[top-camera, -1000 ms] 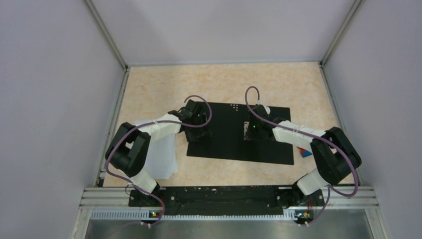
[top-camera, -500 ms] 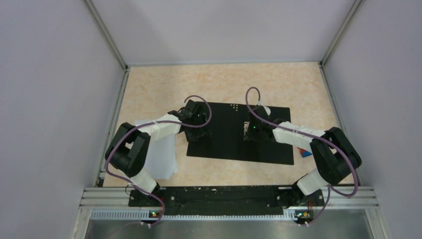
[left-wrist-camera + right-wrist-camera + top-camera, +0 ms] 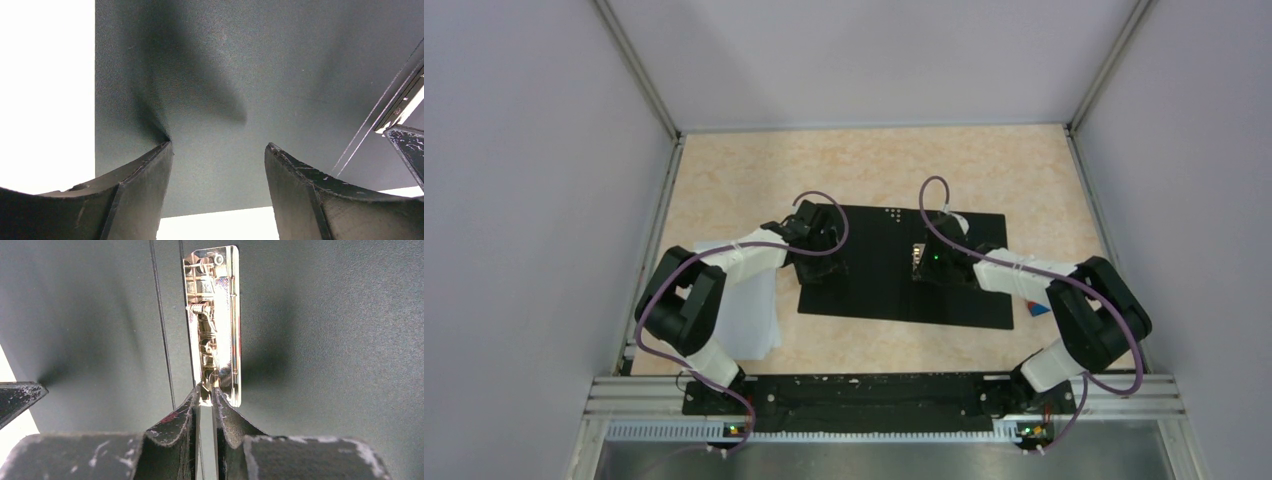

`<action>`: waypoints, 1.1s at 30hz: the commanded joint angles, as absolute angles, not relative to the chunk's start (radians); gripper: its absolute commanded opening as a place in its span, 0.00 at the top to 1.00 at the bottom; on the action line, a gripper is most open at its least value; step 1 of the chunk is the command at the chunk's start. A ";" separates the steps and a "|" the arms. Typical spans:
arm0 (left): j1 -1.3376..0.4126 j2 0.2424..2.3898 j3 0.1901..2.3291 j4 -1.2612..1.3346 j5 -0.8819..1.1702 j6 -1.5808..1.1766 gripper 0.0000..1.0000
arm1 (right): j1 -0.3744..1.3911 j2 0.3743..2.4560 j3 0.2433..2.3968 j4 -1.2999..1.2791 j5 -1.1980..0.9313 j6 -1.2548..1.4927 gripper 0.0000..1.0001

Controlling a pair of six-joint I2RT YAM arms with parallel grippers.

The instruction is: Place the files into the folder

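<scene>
The folder lies open on the table with its black inside up. My left gripper stands open with its tips down on the left cover near that cover's left edge, nothing between its fingers. My right gripper is shut on the near end of the metal spine clip, a sliver of bright metal between its tips. From above, the clip shows beside the right gripper. The files, a white paper stack, lie left of the folder, partly under my left arm.
A small red-and-blue toy block lies right of the folder, mostly hidden by my right forearm. Grey walls close in the tabletop on three sides. The arms' base rail runs along the near edge.
My right forearm has shifted slightly toward the near edge, covering more of the toy block; its gripper stays at the clip. The left arm has not moved.
</scene>
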State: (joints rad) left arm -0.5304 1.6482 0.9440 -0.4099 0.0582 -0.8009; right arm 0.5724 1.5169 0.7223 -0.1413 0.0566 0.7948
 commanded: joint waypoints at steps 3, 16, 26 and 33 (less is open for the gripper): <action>-0.517 1.713 0.895 -0.513 -0.037 -0.762 0.26 | 0.566 1.531 0.684 -0.153 0.042 0.803 0.87; -0.517 1.718 0.896 -0.514 -0.049 -0.768 0.26 | 0.612 1.565 0.706 -0.292 0.235 0.756 1.00; -0.515 1.728 0.896 -0.525 -0.070 -0.766 0.26 | 0.666 1.607 0.772 -0.447 0.427 0.775 1.00; -0.513 1.728 0.896 -0.530 -0.078 -0.764 0.26 | 0.667 1.619 0.804 -0.515 0.507 0.766 1.00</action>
State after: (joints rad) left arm -0.5304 1.6543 0.9516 -0.4202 0.0475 -0.7990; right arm 0.6827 1.5696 0.8238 -0.2958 0.3073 0.7971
